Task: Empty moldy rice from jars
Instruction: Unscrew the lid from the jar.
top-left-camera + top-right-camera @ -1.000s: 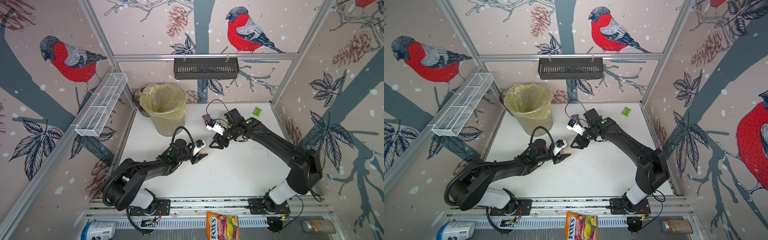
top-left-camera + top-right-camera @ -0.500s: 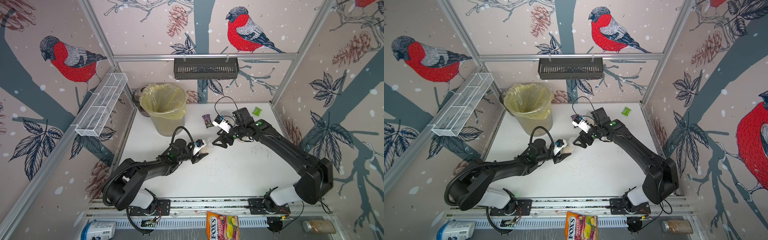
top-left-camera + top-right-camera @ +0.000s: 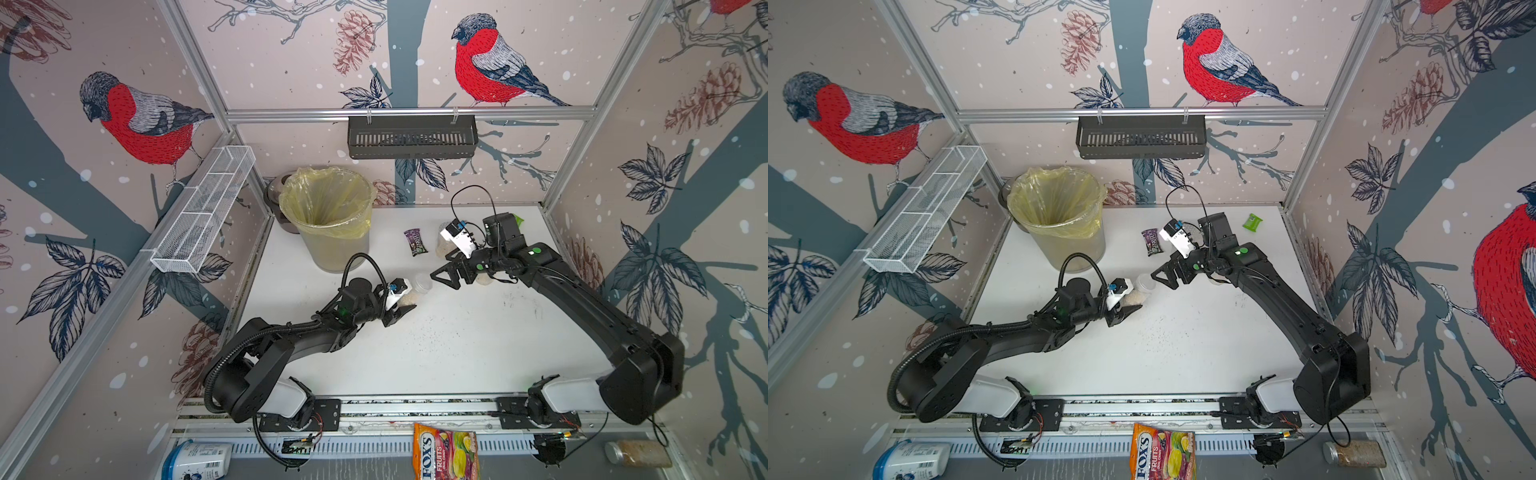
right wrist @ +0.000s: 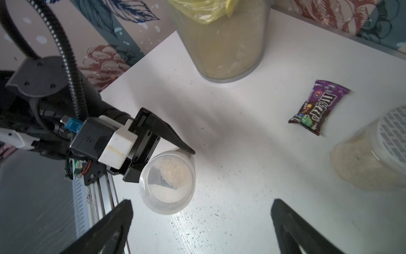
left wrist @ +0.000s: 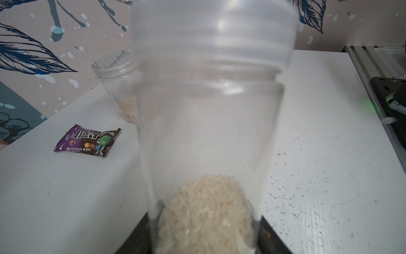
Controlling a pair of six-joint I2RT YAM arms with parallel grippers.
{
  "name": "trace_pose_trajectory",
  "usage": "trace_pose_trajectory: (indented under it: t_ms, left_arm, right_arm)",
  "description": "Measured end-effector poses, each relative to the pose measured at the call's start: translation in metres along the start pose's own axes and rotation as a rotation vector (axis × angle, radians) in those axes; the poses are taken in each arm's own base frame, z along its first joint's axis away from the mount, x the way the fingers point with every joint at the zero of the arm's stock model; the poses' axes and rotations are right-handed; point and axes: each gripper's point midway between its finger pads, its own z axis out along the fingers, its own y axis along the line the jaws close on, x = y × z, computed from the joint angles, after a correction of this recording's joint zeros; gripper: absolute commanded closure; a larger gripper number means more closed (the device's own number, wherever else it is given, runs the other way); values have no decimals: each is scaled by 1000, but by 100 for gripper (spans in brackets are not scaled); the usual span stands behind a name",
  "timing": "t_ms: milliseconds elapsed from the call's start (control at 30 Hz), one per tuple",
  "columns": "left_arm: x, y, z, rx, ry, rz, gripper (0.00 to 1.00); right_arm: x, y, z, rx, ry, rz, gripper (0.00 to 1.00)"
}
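Purple M&M's pack (image 3: pixel 415 242) is lying flat near the right pincer (image 3: pixel 444 280), on its back-wall side, and the bin lined with a yellow bag (image 3: pixel 332 251) stands farther off, past that. A little green packet (image 3: pixel 1252 221) sits in the corner behind that pincer. The Fox's Fruits bag (image 3: pixel 446 453), white blue-lidded tub (image 3: pixel 199 459) and brown-filled jar (image 3: pixel 638 453) are well away from it, out front.

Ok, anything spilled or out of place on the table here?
Fine dark specks are strewn over the white table beside the slim jar in the left gripper, like spilled debris. A purple candy packet also lies on the table.
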Motion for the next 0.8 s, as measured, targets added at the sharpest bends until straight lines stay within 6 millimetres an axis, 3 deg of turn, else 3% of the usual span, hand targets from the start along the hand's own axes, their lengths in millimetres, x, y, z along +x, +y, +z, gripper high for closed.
trace_pose_trajectory:
  t_ms: [100, 267, 367, 533, 800]
  left_arm:
    - [1, 3, 0, -21, 4, 1, 100]
    - [3, 9, -1, -58, 4, 6, 100]
    - [3, 12, -2, -80, -2, 11, 100]
    - [5, 17, -1, -104, 4, 16, 100]
    - [6, 18, -1, -114, 2, 21, 100]
  right_arm:
    - [0, 1, -3, 27, -28, 164, 0]
    - [2, 36, 2, 58, -34, 361, 0]
    - [7, 28, 6, 158, -52, 503, 0]
    - [32, 18, 20, 267, 16, 638, 1]
    - [25, 18, 32, 296, 23, 690, 8]
